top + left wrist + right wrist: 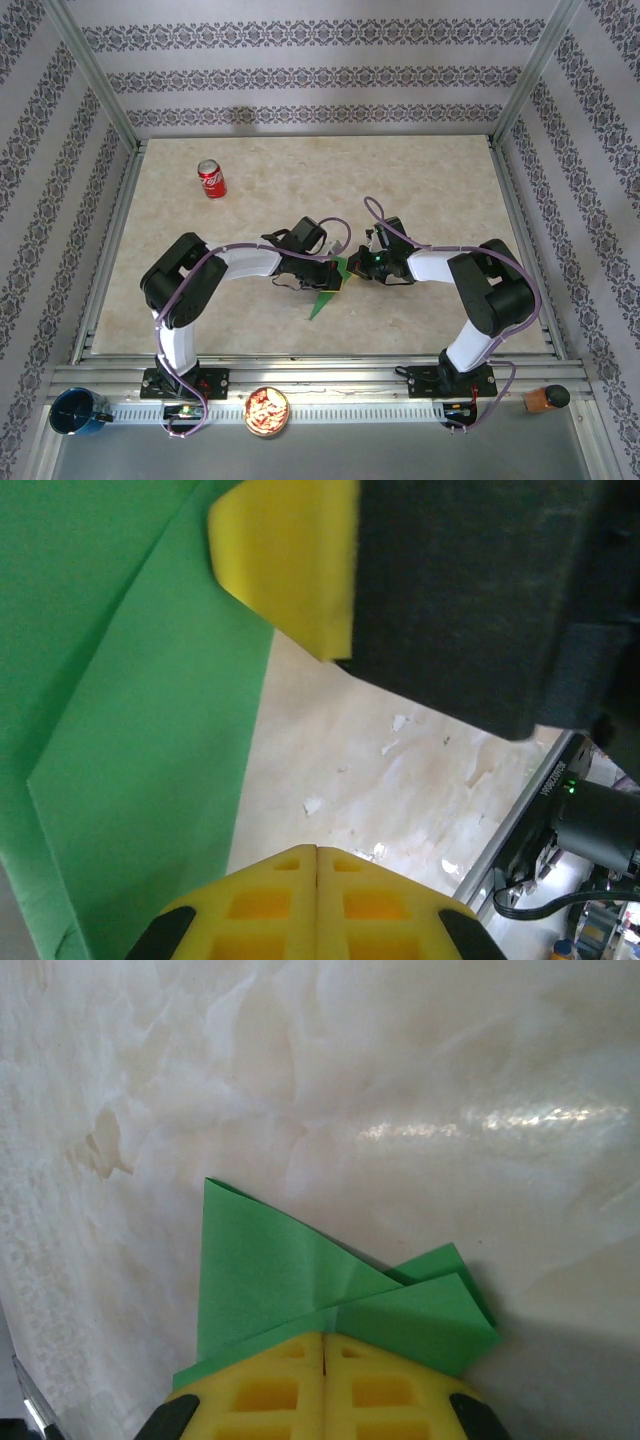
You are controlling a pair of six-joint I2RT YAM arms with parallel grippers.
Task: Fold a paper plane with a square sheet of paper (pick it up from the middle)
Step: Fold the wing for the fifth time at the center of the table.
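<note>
The green paper lies on the worktop around its middle, a little nearer the near edge than the far one, between the two arms. It is folded into a narrow pointed shape, its tip aiming toward the near left corner. In the right wrist view the green paper shows overlapping flaps and creases, flat on the pale marbled surface.

The right pincer is nearly closed, its yellow fingertips a sliver apart. The paper spreads out to both sides from under those tips, so they touch it; whether any layer is pinched between them cannot be told.

The left pincer is fully closed, pads meeting along one seam. The paper lies just beside it and runs under its left pad; a grip on it cannot be made out. A yellow finger of the right pincer lies over the paper's edge close by.

From above, both pincers meet at the paper's wide end, almost touching each other.

A red soda can stands upright near the far left corner, well apart.
</note>
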